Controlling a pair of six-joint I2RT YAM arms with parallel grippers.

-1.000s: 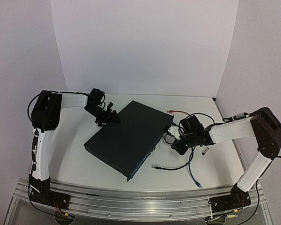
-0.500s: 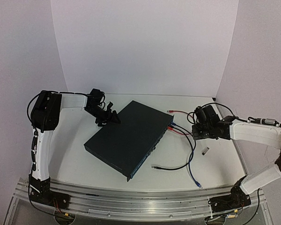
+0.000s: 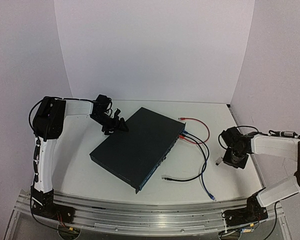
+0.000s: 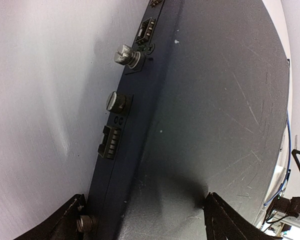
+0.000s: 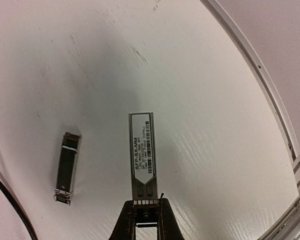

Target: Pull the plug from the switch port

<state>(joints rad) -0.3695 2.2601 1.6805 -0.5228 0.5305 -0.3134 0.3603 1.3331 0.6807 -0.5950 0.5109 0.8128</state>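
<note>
Plug out of the port, pinched in my right claw.
I judge the pull done: my right gripper (image 5: 146,202) is clenched on the end of the plug (image 5: 142,150), near the table's (image 5: 215,100) right edge, well apart from the switch (image 3: 135,147); only setting it down seems left. Its label reads "SFP-SX-MM"; the finer print is illegible. My left gripper (image 4: 145,200) straddles the switch's long edge; I can't tell whether it pinches.

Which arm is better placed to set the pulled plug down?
Right: the right gripper is shut on the plug above the table, beside another module; the left gripper holds the switch.
</note>
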